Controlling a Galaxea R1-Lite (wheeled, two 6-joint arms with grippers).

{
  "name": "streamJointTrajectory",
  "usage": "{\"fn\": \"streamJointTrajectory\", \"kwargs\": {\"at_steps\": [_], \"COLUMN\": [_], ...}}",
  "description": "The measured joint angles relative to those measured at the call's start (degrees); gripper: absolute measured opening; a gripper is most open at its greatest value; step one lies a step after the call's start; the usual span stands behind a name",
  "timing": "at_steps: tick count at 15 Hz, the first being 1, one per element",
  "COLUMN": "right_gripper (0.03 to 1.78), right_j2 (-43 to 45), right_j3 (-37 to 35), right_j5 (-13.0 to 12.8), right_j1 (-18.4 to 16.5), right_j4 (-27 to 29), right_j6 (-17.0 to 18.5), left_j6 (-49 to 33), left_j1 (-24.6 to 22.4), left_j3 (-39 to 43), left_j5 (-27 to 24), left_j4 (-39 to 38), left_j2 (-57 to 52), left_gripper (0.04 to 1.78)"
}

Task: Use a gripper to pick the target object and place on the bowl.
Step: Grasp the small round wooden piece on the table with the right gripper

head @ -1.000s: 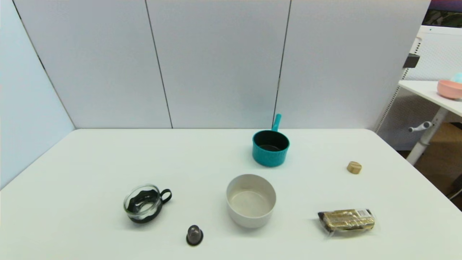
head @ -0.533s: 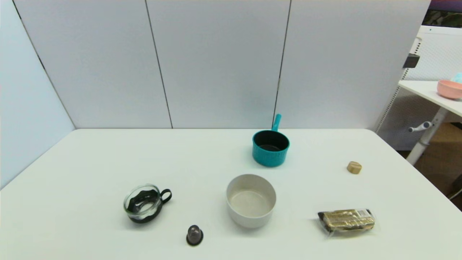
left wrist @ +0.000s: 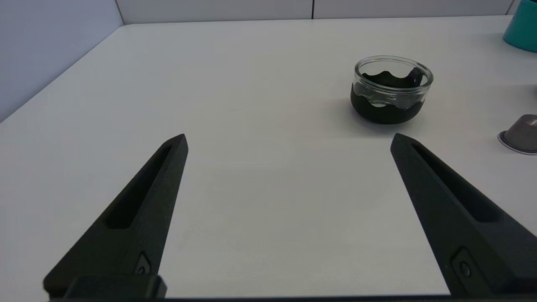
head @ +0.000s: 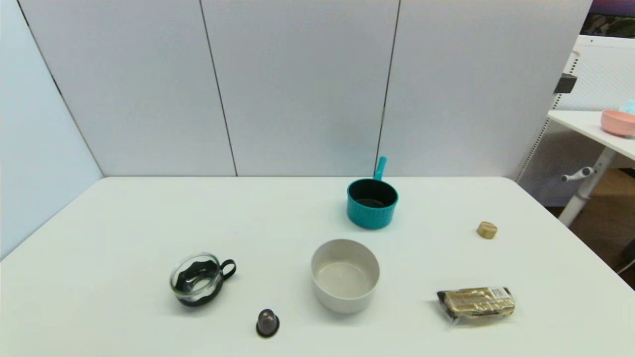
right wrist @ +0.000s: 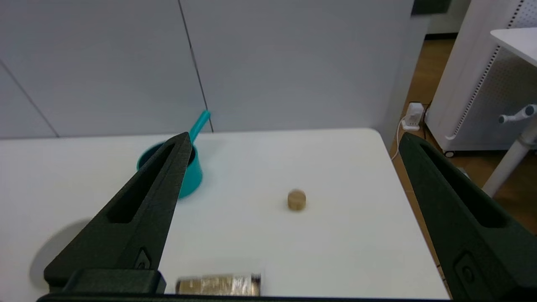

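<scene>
The target object, a small tan wooden cylinder (head: 487,230), stands on the white table at the right; it also shows in the right wrist view (right wrist: 296,200). The off-white bowl (head: 345,274) stands empty near the table's middle front. Neither arm shows in the head view. My right gripper (right wrist: 293,140) is open and empty, high above the table, with the cylinder well ahead between its fingers. My left gripper (left wrist: 289,140) is open and empty, low over the table's left front, short of the glass cup.
A teal pot with a handle (head: 372,202) stands behind the bowl. A glass cup in a black holder (head: 198,279) and a dark grey capsule (head: 267,322) are at the front left. A wrapped brown bar (head: 476,302) lies at the front right. The table's right edge is near the cylinder.
</scene>
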State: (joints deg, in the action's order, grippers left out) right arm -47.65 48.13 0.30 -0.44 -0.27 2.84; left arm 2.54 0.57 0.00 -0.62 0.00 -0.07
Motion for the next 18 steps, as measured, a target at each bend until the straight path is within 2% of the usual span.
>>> {"fn": "streamJointTrajectory", "kwargs": {"at_steps": [4, 6, 9, 11, 13, 18], "right_gripper": [1.71, 1.71, 1.71, 1.71, 1.71, 1.71], "right_j2": [-17.1, -25.2, -36.0, -42.0, -47.0, -56.4], "right_j3": [14.9, 22.8, 32.4, 36.0, 37.6, 38.3], "right_j5": [0.0, 0.2, 0.4, 0.4, 0.5, 0.4], "right_j1": [0.0, 0.0, 0.0, -0.2, -1.3, -3.1], "right_j4": [3.5, 9.5, 21.7, 26.1, 27.6, 32.6], "right_j6": [-0.3, -0.4, -0.6, -2.2, -5.7, -6.4], "left_j6": [0.0, 0.0, 0.0, 0.0, 0.0, 0.0], "left_j1": [0.0, 0.0, 0.0, 0.0, 0.0, 0.0], "left_j3": [0.0, 0.0, 0.0, 0.0, 0.0, 0.0], "left_j5": [0.0, 0.0, 0.0, 0.0, 0.0, 0.0], "left_j4": [0.0, 0.0, 0.0, 0.0, 0.0, 0.0], "left_j2": [0.0, 0.0, 0.0, 0.0, 0.0, 0.0], "left_gripper": [1.71, 1.71, 1.71, 1.71, 1.71, 1.71]}}
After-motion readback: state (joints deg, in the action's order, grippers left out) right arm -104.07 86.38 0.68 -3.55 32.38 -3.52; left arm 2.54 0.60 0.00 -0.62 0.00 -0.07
